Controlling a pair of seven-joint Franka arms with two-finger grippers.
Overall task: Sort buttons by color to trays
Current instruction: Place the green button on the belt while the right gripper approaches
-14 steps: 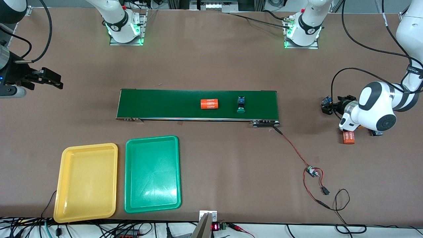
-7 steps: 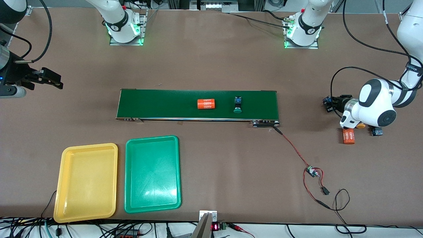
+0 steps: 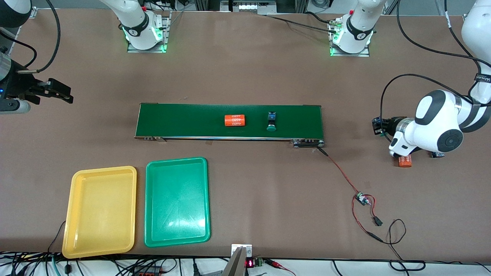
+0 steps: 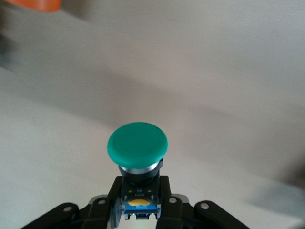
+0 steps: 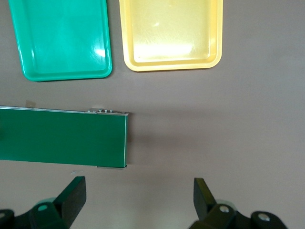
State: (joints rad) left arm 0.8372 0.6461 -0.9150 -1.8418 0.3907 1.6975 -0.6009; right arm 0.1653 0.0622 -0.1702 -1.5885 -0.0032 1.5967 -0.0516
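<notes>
Off the conveyor's end, left pincer [image 4: 139, 210] clamped on 1 green button [image 4: 137, 145]; right pincer [image 5: 136, 198] wide open, empty.

The conveyor belt [image 3: 230, 121] is dark green, carrying an orange cylinder [image 3: 234, 120] with white numbers and a black-and-blue button [image 3: 271, 121] capped in green. Two trays — one yellow [image 3: 100, 212], one green [image 3: 177, 202] — lie on the brown table [image 3: 245, 76]. A green-capped button [image 4: 137, 152] shows a black-and-blue body.

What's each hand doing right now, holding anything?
Left hand: shut on a green button, over the table at the left arm's end.
Right hand: open, empty, waiting off the belt's end.
</notes>
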